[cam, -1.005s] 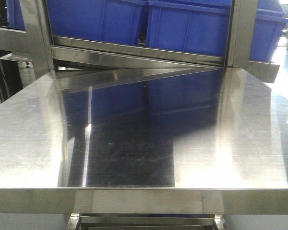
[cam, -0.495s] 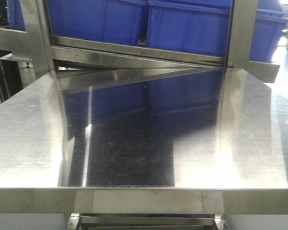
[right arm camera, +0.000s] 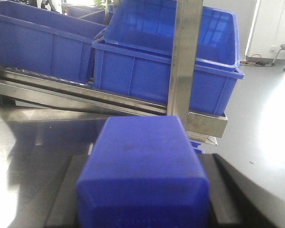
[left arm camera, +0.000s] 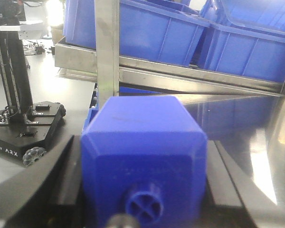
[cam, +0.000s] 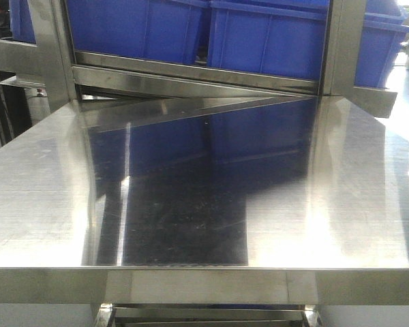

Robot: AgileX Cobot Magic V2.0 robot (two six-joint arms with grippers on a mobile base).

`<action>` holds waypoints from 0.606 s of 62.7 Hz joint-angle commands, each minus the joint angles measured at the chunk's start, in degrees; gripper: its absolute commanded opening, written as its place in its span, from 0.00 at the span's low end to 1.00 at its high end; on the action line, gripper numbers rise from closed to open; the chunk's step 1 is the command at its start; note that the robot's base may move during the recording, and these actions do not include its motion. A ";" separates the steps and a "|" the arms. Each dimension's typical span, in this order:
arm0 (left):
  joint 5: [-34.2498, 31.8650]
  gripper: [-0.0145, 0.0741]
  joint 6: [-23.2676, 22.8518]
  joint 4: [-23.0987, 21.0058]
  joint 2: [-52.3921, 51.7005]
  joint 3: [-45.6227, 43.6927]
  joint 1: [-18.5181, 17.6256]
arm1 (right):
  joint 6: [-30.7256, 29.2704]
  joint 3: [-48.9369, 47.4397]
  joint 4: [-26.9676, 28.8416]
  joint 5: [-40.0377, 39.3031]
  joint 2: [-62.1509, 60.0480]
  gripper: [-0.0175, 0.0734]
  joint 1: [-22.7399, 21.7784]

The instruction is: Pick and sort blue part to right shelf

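In the right wrist view the blue part (right arm camera: 142,161), a square-bodied solid-blue block with sloped shoulders, fills the space between the black fingers (right arm camera: 61,194) of my right gripper (right arm camera: 142,202), which is shut on it; its cap end is cut off by the frame's lower edge. My left gripper (left arm camera: 143,194) is shut on a blue block (left arm camera: 142,142) with a round cross-marked knob. The right shelf (right arm camera: 85,97) stands just beyond, its steel rail under big blue bins (right arm camera: 147,71). Neither gripper nor either block shows in the front view.
A shiny steel table (cam: 48,204) lies ahead of the rack (cam: 191,71), which has upright steel posts (cam: 341,48) and blue bins (cam: 266,41). A black wheeled base (left arm camera: 23,128) stands on the floor at the left in the left wrist view.
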 commanded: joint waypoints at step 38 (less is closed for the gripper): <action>-4.90 0.52 -0.65 -0.78 0.54 -1.69 0.11 | -0.55 -1.65 0.11 -5.46 0.38 0.63 -0.38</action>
